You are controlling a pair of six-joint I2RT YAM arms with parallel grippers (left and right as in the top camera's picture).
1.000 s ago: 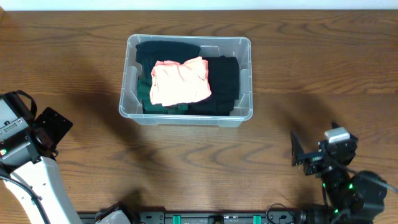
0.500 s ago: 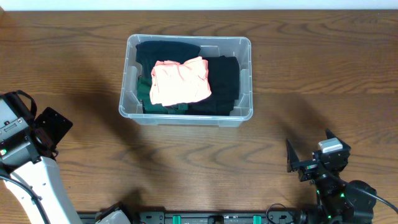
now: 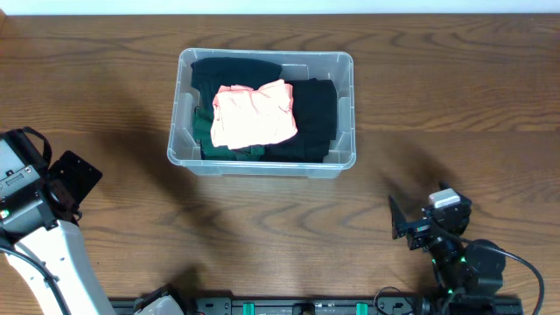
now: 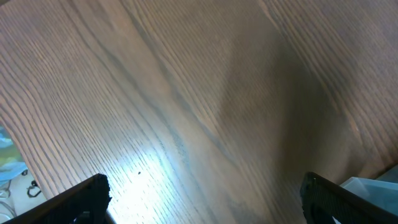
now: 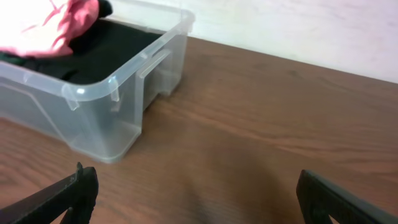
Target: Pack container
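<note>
The clear plastic container stands at the back middle of the wooden table. It holds dark black and green clothes with a pink garment on top. In the right wrist view the container is at upper left with the pink garment inside. My right gripper is open and empty near the front right edge, well apart from the container; its fingers frame bare wood. My left gripper is open and empty over bare table at the far left; the overhead view shows it and its arm.
A corner of the container shows at the right edge of the left wrist view. The dark wooden table stretches between both arms and the container. A black rail runs along the front edge.
My right arm has drawn back toward the front edge and shifted left. The left arm and the container's contents have not moved.
</note>
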